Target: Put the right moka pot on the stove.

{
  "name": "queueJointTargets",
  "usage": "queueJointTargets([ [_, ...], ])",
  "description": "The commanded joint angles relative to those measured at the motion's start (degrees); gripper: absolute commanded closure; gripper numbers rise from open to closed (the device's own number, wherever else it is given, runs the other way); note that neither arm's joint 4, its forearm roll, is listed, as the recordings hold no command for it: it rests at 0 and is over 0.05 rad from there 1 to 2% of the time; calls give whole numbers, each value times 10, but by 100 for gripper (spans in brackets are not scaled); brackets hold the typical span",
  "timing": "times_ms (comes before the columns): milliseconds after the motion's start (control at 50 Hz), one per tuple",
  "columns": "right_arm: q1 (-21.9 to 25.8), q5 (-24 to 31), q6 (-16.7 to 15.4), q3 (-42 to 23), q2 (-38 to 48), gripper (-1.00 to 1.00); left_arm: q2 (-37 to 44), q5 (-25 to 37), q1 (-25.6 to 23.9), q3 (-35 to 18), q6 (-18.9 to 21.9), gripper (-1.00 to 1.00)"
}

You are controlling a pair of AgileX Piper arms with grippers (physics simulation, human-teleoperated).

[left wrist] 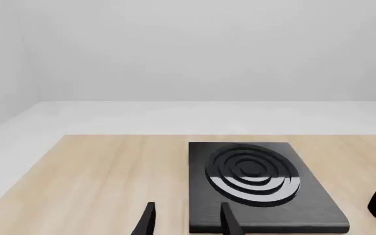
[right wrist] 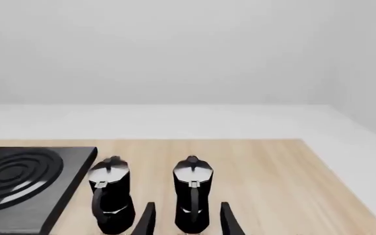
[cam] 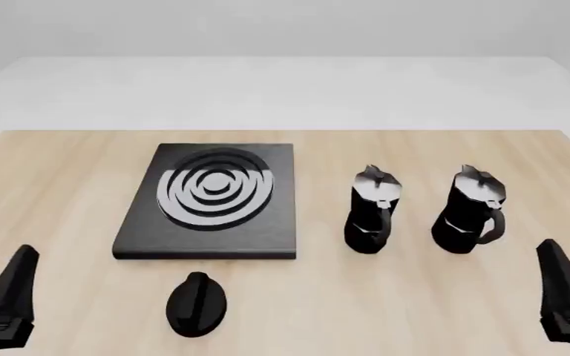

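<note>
Wooden table: unlabelled right moka pot off stove; both fingers wide

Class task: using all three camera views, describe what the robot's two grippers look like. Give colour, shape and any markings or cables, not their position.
Both the left gripper and the right gripper are plain matte black. Each has two slim, flat fingers tapering to narrow tips, like blades. No markings, labels or cables show in any view, and little of the arms behind them is visible.

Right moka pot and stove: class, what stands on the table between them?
In the front view, the second moka pot stands upright between the right moka pot and the stove, apart from both. The right wrist view shows the same order.
</note>
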Motion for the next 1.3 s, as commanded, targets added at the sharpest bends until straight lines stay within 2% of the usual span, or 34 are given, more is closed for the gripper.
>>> queueJointTargets([
  [20, 5, 18, 10, 6, -13, -100, 3, 0, 0, -2, -1, -100],
  [220, 3, -48, 30, 7, 88, -100, 4, -1, 0, -2, -1, -100],
  [240, 1, -82, 31, 7, 141, -100, 4, -1, 0, -2, 0, -100],
  [300, 7, -98, 33, 6, 157, -100, 4, -2, 0, -2, -1, -100],
  [320, 9, -128, 39, 7, 194, -100, 3, -1, 0, -2, -1, -100],
  [340, 9, -132, 39, 7, 198, -100, 3, 0, 0, -2, -1, -100],
  [380, 12, -181, 38, 5, 274, -100, 3, 0, 0, -3, 0, -100],
  [400, 12, -206, 51, 4, 306, -100, 2, 1, 0, -3, -1, -100],
  [520, 12, -287, 49, -5, 432, -100, 1, 2, 0, -3, -1, -100],
  [860, -2, -344, 59, -55, 597, -100, 0, 3, 0, -3, -1, -100],
  [1140, 2, -352, 45, -90, 661, -100, 0, 4, 0, -3, -1, -100],
  [1300, 10, -376, 43, -102, 717, -100, 0, 3, 0, -3, -1, -100],
])
